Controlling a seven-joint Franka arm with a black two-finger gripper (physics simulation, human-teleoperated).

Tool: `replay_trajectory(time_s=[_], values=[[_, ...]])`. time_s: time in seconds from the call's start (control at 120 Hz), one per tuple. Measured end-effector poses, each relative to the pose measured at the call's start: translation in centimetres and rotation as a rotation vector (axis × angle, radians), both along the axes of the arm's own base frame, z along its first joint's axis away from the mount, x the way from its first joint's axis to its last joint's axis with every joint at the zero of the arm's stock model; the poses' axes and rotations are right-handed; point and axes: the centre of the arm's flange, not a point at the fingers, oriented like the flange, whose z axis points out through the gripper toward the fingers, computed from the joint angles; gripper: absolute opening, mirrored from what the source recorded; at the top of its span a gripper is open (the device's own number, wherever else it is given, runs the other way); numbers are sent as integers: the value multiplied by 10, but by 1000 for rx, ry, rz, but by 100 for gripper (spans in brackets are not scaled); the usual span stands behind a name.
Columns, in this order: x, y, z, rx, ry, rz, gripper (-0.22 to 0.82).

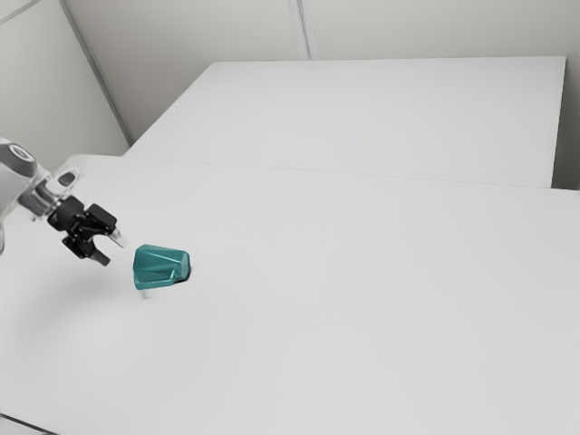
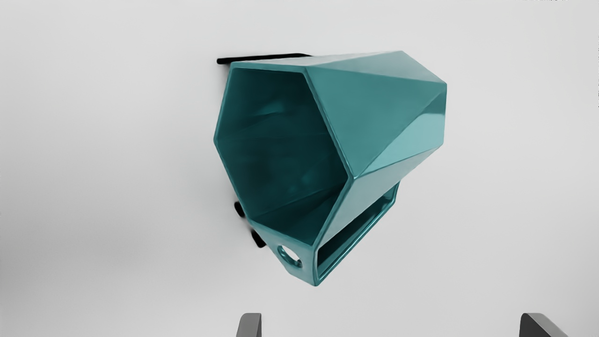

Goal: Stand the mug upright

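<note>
One teal mug [image 1: 161, 267] seen lying on its side on the table [image 1: 362, 344], mouth turned toward the exterior view's left | gripper [image 1: 112, 251] held near it, apart, fingers [image 2: 250, 326] spread wide, nothing gripped | handle [image 2: 308, 264] shown on the side nearest the fingers

Mug [image 2: 374, 107]: glossy and smooth on its flat facets, with crisp edges; glazed ceramic or hard plastic, cannot tell which
Mug's inside [image 2: 276, 140]: smooth, with soft, blurred highlights
Handle [image 2: 306, 262]: same glossy finish, bright glints along its edges
Table [image 1: 362, 299]: matt, smooth, material unclear
Gripper [image 1: 112, 251]: black, hard-looking body, metal or plastic
Fingers [image 2: 250, 326]: smooth, matt grey faces
Arm [image 1: 13, 186]: smooth pale shell, light sheen
Wall [image 1: 435, 27]: smooth, matt
</note>
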Motion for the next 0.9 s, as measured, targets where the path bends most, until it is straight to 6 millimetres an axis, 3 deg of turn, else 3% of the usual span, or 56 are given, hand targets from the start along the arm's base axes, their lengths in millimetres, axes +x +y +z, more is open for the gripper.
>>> replay_trajectory(time_s=[0.258, 0.433, 0.9], values=[[10, -3, -8, -60, -103, -12, 60], [6, -6, -30, -92, -107, -24, 60], [4, -17, -47, -165, -166, -20, 60]])
